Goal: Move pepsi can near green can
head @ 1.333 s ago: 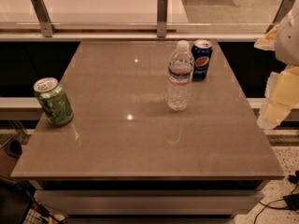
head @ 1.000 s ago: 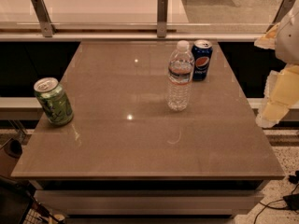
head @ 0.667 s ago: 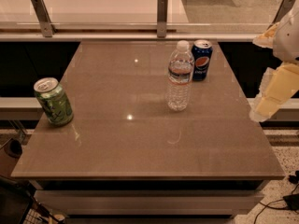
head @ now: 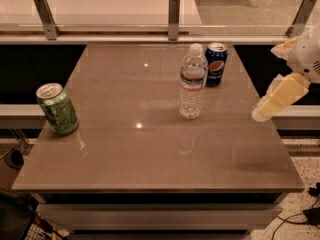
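The pepsi can (head: pixel 216 64) is dark blue with a round logo and stands upright at the far right of the table (head: pixel 150 149). The green can (head: pixel 57 109) stands upright, slightly tilted in view, near the table's left edge. My gripper (head: pixel 279 96) is pale yellow and hangs in the air at the right edge of the table, to the right of and nearer than the pepsi can, well apart from it. It holds nothing.
A clear plastic water bottle (head: pixel 192 82) stands just left of and in front of the pepsi can. A glass rail with metal posts (head: pixel 173 11) runs behind the table. Cables (head: pixel 310 209) lie on the floor at the right.
My gripper has moved a little leftward and inward toward the table's right edge. The cans and the bottle have not moved.
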Available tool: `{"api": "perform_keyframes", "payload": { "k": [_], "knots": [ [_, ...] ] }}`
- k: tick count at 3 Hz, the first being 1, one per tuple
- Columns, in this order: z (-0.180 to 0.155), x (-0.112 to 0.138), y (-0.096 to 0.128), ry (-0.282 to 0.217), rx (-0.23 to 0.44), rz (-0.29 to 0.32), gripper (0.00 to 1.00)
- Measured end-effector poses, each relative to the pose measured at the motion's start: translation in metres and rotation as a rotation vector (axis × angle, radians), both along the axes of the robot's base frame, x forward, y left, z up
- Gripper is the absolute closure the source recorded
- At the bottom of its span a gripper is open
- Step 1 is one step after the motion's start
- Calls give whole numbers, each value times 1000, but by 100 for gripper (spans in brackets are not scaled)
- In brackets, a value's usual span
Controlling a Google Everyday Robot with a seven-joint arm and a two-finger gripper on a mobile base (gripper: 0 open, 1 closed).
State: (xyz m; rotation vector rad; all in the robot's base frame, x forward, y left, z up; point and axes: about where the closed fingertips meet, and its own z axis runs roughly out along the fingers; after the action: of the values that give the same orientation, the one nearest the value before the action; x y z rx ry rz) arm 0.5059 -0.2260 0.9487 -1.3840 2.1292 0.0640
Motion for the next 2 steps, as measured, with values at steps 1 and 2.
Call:
{"api": "perform_keyframes", "payload": {
  "k": [1,2],
  "knots": [
    [-17,17,-5,-59,112,-65,0],
    [-28,38,-12,-131,211,-117,0]
  ]
}}
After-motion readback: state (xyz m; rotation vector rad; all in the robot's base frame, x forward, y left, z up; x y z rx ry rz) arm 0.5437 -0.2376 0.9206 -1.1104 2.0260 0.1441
